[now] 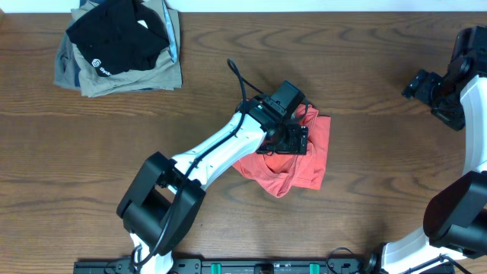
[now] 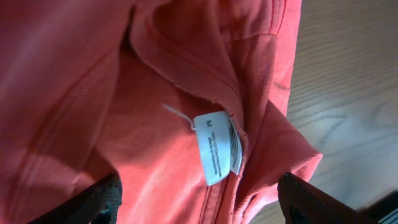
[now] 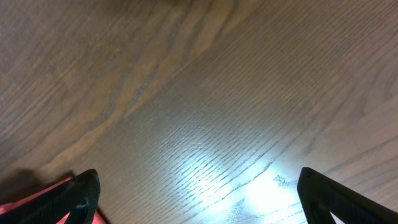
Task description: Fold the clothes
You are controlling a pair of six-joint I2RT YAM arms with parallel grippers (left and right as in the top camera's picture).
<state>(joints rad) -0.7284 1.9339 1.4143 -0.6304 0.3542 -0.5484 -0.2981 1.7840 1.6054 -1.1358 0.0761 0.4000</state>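
- Presently: left gripper (image 1: 288, 141) hangs right over the shirt (image 1: 310, 158), jaws spread wide, nothing pinched. Cloth fills the gap beneath them.
- Right gripper (image 1: 423, 84) is well apart from the shirt, jaws fully spread and empty, with bare table (image 1: 365, 198) under it.
- Shirt lies bunched in uneven layers, not flat. Its tag (image 2: 214, 148) faces up between the left fingers, with the collar seam just beyond.
- Risk: closing here likely catches several layers at the neck. A lift would then haul the whole bundle instead of freeing one edge.
- Risk: the jaws could nip only the tag. It is thin and loose, so it would probably slip out or strain its stitching.
- Risk: a one-handed pull. With the right gripper so far off, nothing pins the cloth, so it may slide over the smooth wood rather than spread.
- Low risk: the finished pile sits well away from both grippers, so a snag is unlikely.
- Count: shirts, one. Tags, one. Folded pieces set aside, at least three: black garment (image 1: 118, 38) atop khaki and blue-grey ones. Grippers, two.
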